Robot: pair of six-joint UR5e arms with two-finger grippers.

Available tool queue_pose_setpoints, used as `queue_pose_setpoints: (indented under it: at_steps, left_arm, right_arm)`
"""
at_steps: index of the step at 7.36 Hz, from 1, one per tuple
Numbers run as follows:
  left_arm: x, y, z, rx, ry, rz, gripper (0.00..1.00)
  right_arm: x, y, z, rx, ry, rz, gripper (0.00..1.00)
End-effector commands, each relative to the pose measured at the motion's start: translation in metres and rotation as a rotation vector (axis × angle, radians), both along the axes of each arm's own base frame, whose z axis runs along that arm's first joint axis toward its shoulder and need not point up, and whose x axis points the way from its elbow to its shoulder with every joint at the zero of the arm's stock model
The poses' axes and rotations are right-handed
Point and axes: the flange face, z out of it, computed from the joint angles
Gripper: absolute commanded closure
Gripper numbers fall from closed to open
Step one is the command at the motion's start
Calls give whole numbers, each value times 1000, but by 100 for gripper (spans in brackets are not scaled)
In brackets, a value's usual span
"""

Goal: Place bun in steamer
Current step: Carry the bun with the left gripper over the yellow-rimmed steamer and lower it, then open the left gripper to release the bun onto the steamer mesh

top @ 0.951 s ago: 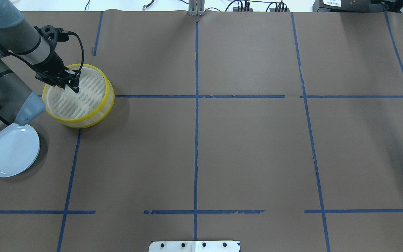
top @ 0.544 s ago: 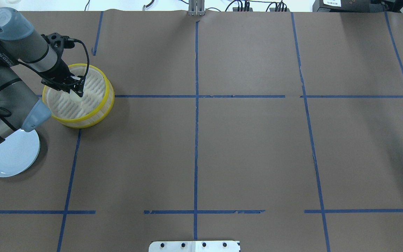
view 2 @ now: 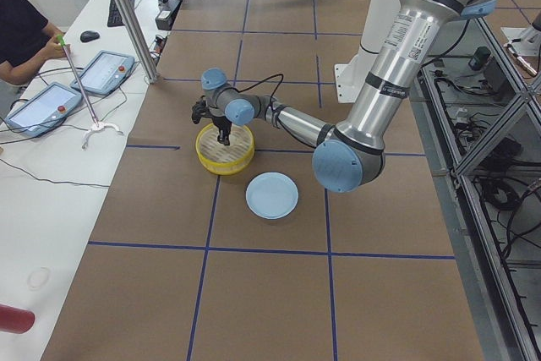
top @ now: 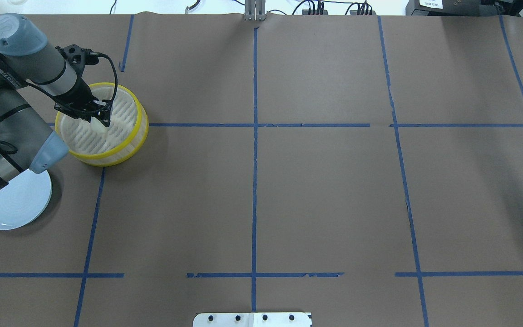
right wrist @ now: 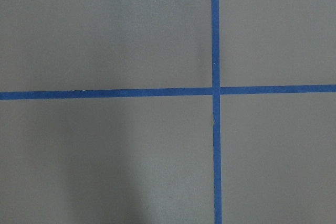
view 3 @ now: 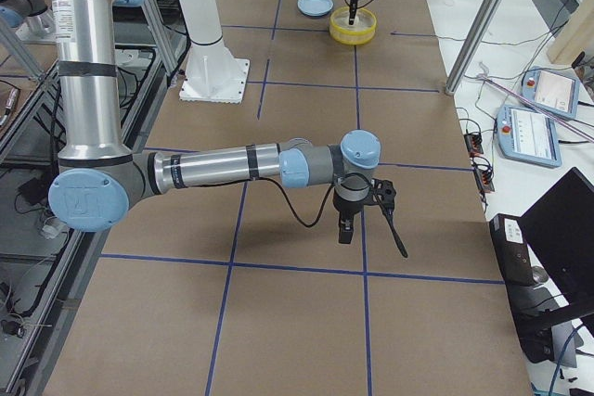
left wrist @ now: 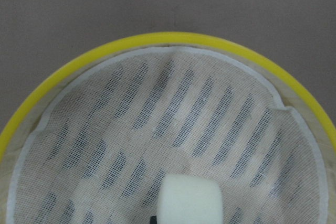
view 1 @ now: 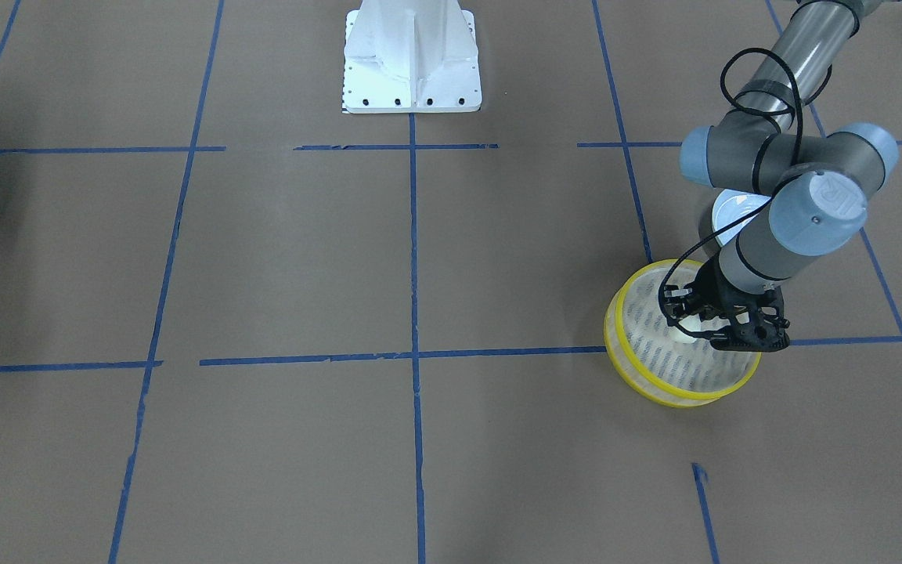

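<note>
Fingers: the left gripper's (top: 102, 119) pair sits inside the steamer (left wrist: 157, 39), drawn narrow around the bun (left wrist: 190, 200). The right gripper's spread cannot be told.
Bun: a cream-white block near the middle of the steamer's slotted, mesh-lined floor. Whether it touches the floor is unclear.
Steamer: yellow-rimmed, toward 9 o'clock on the table (top: 325, 190) in the overhead view.
Plate (top: 12, 204): pale blue, near the steamer, between 7 and 8 o'clock from it, partly under the left arm.
Right gripper: above brown paper, well apart from the steamer.

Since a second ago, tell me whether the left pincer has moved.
Yes. Overhead, the left pincer has shifted slightly rightward, further over the steamer floor toward its middle. The steamer's yellow rim has stayed put.
</note>
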Motion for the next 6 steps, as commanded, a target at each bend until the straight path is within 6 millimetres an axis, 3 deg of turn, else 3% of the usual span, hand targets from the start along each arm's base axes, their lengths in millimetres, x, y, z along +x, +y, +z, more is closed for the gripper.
queue_pose_setpoints:
  at_steps: [1,4,5,6]
  left_arm:
    - [0,-1,-1,10,-9,-8,0]
    - [-4,0,-13,38,6,-4,0]
    - [-25,1,-47,91,45,-31,0]
    - [-60,29,-49,109,67,-47,0]
  right_arm:
    - [0,0,0,0,0,-1,0]
    - [0,0,0,0,0,1,0]
    - [0,0,0,0,0,1,0]
    - [0,0,0,0,0,1,0]
